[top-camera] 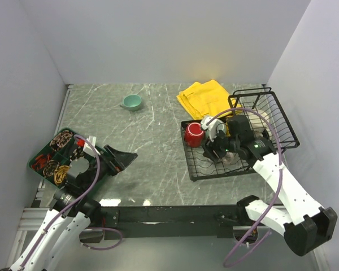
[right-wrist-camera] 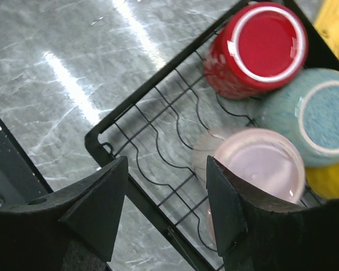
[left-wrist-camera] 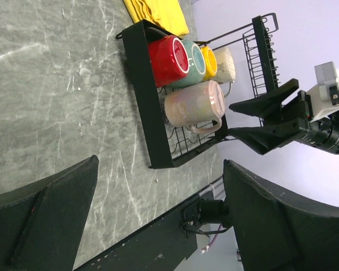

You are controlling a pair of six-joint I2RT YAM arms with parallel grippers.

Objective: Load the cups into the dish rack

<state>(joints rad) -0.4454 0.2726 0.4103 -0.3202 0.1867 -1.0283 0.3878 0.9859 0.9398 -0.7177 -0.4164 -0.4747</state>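
Observation:
The black wire dish rack [top-camera: 191,167] stands at the right of the table. In the left wrist view its tray [left-wrist-camera: 142,96] holds a red cup [left-wrist-camera: 168,59], a grey-teal cup [left-wrist-camera: 193,63], a yellow cup [left-wrist-camera: 209,62], a cream cup [left-wrist-camera: 225,63] and a beige-pink cup [left-wrist-camera: 192,104], all standing upside down. My right gripper [right-wrist-camera: 166,209] hovers open over the rack's near corner [right-wrist-camera: 130,189], with the beige-pink cup [right-wrist-camera: 257,164] just beside one finger and nothing between the jaws. A small teal cup [top-camera: 132,101] sits alone on the table at the back. My left gripper [top-camera: 122,158] is open and holds nothing.
A yellow cloth [top-camera: 205,97] lies behind the rack. A dark green compartmented tray [top-camera: 55,156] with small items sits at the left edge, beside my left arm. The rack's raised basket section [top-camera: 268,116] stands at the far right near the wall.

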